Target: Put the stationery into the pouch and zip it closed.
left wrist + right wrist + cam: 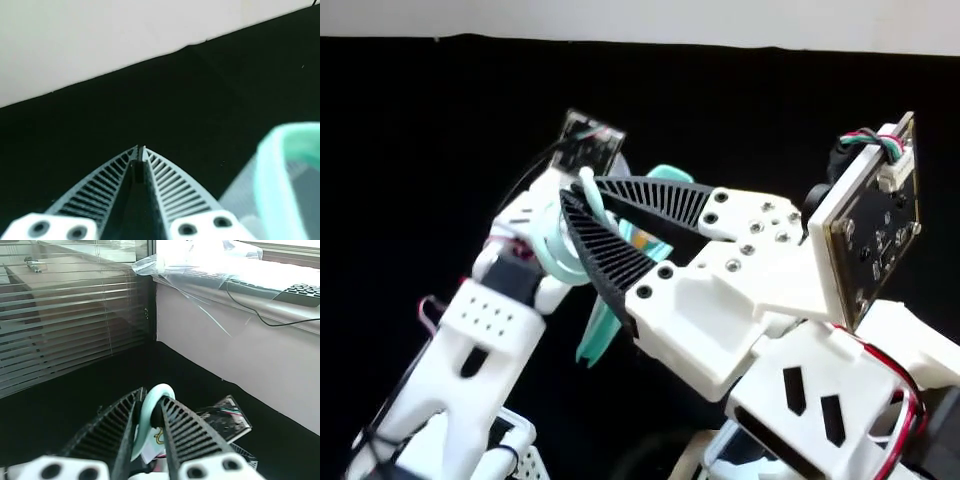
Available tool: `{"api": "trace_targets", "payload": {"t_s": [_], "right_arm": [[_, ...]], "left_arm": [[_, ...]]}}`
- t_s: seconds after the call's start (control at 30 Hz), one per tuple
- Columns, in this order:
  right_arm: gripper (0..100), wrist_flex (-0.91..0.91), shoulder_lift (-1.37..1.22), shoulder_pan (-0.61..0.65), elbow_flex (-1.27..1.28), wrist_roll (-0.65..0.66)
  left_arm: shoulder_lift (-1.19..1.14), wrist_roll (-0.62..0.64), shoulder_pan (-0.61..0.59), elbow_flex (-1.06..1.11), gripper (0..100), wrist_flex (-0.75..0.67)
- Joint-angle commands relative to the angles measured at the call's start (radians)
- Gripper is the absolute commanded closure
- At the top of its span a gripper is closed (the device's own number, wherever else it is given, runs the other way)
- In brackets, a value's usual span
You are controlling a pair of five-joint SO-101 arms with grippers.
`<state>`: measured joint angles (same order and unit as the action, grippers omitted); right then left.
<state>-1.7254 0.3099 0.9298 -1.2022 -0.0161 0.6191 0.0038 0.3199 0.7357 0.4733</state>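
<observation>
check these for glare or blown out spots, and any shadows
Right wrist view: the clear plastic sheet glares near white. Left wrist view: the pale wall is evenly bright, no hotspot. High view: the black table cover swallows shadows; the mint-green-rimmed pouch is evenly lit.

The right arm (720, 310) slants up toward the pouch (146, 422). The right pincer (152, 396) is clamped on the pouch's teal rim, one ribbed finger on either side of it. The left arm (485, 320) rises just beside the pouch. The left pincer (140, 148) has its fingertips pressed together on nothing, with the pouch close alongside.
</observation>
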Motion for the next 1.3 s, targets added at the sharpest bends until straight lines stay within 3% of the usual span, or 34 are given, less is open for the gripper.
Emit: {"api": "trace_targets", "payload": {"t_s": [0.0,0.57,0.83,1.0,1.27], "right_arm": [[99.3,-0.001,-0.007,0.012,-0.001,-0.005],[99.3,0.008,-0.007,0.012,0.18,-0.011],[99.3,0.03,-0.005,0.015,0.177,-0.012],[99.3,0.031,-0.004,0.016,0.177,-0.012],[99.3,0.042,-0.005,0.016,0.177,-0.012]], "left_arm": [[-0.071,0.006,0.015,-0.077,99,-0.026],[-0.076,0.006,-0.024,-0.104,99,-0.026],[-0.07,0.006,-0.211,-0.142,99,-0.02],[0.061,0.006,-0.306,-0.147,99,0.114],[0.318,0.005,-0.341,-0.147,99,0.382]]}}
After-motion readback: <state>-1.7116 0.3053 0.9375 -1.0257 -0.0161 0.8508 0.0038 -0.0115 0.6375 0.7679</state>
